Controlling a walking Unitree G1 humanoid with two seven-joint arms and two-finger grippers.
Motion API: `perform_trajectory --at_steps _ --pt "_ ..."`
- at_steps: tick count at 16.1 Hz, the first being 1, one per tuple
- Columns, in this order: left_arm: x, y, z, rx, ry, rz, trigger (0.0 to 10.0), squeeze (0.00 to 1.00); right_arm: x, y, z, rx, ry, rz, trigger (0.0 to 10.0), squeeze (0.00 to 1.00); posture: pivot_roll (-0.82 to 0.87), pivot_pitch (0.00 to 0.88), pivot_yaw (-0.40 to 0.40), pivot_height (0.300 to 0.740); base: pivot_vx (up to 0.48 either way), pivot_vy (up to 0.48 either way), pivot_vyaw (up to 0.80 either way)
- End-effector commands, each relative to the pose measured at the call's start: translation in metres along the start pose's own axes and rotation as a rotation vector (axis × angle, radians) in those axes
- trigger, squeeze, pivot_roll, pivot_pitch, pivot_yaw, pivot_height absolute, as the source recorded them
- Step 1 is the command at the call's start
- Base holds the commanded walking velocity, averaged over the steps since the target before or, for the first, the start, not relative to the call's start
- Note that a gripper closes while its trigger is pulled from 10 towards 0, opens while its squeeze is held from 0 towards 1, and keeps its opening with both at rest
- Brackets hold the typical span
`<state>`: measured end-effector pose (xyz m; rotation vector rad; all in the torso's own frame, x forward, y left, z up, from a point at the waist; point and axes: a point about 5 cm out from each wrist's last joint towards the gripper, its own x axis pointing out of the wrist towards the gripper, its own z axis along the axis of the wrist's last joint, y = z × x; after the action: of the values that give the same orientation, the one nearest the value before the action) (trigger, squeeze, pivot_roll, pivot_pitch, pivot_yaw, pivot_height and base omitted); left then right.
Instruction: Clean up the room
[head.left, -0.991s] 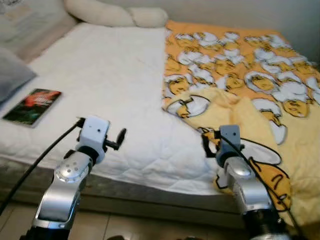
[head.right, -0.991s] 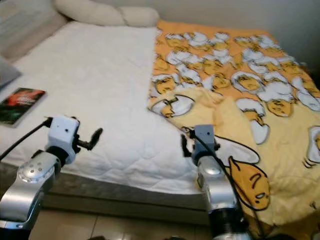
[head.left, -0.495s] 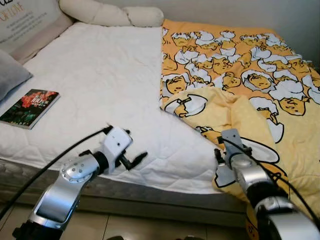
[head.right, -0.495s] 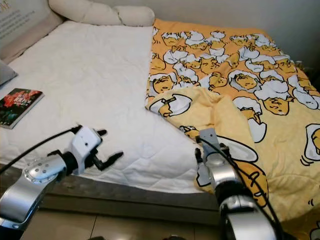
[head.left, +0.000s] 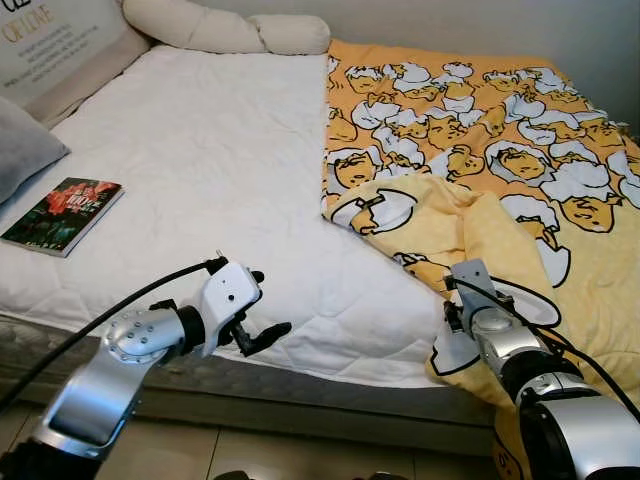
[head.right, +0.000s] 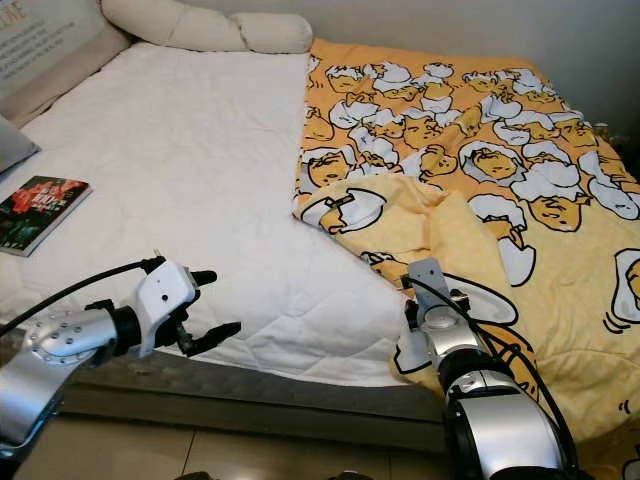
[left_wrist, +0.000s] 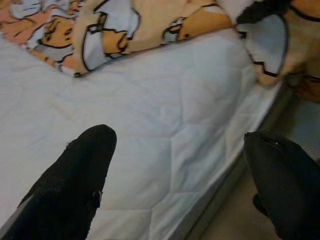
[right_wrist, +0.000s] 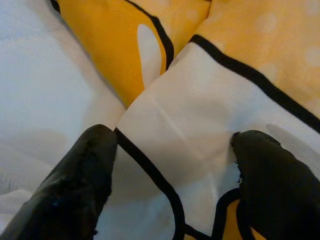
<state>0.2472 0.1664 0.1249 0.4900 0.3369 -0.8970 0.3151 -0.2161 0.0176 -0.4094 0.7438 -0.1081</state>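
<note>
A yellow-orange blanket (head.left: 480, 130) printed with cartoon egg figures covers the right half of the white mattress (head.left: 200, 160); its near corner is folded back and rumpled. My right gripper (right_wrist: 170, 165) is down at the blanket's front corner by the bed edge, open, with a white, black-lined patch of blanket (right_wrist: 200, 125) between its fingers. My left gripper (head.left: 268, 303) hovers open over the mattress's front edge, left of the blanket fold (left_wrist: 125, 25), holding nothing. A book (head.left: 62, 213) with a dark green and red cover lies on the mattress at the left.
Cream pillows (head.left: 225, 28) lie along the headboard end. A grey pillow (head.left: 25, 145) and a lettered cushion (head.left: 50, 40) sit at the left. The bed's front edge drops to a tiled floor (head.left: 250, 455) just below my arms.
The right arm has come down, and the left has moved right and closer to me. The right gripper sank onto the blanket's front corner; the left gripper turned and settled by the mattress's front edge. The camera shifted slightly.
</note>
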Motion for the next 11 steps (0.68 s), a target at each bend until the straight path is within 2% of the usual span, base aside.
perform_trajectory --at_steps 1,6,9,10,11 --pt "-0.002 -0.003 0.006 0.013 -0.013 -0.043 10.0 0.00 0.000 -0.006 0.007 0.022 -0.016 -0.010 0.0 0.00 0.05 0.000 -0.016 0.740 0.000 0.000 0.00" --pt "-0.008 -0.004 0.008 0.017 0.003 -0.057 10.0 0.00 0.001 -0.011 -0.003 -0.008 -0.002 -0.003 0.0 0.00 0.07 0.000 -0.006 0.740 0.000 0.000 0.00" --pt "-0.022 -0.003 0.012 0.024 0.007 -0.030 10.0 0.00 0.001 -0.013 -0.004 0.043 -0.016 0.003 0.0 0.00 0.12 0.000 0.012 0.740 0.000 0.000 0.00" --pt "-0.026 -0.003 0.016 0.020 -0.010 -0.016 10.0 0.00 0.001 -0.014 -0.002 0.068 -0.036 0.004 0.7 0.00 0.13 0.021 0.017 0.740 0.000 0.000 0.00" --pt "-0.029 -0.003 0.020 0.009 -0.020 -0.004 10.0 0.00 0.001 -0.015 -0.002 0.066 -0.038 0.007 3.0 0.00 0.14 0.044 0.021 0.740 0.000 0.000 0.00"
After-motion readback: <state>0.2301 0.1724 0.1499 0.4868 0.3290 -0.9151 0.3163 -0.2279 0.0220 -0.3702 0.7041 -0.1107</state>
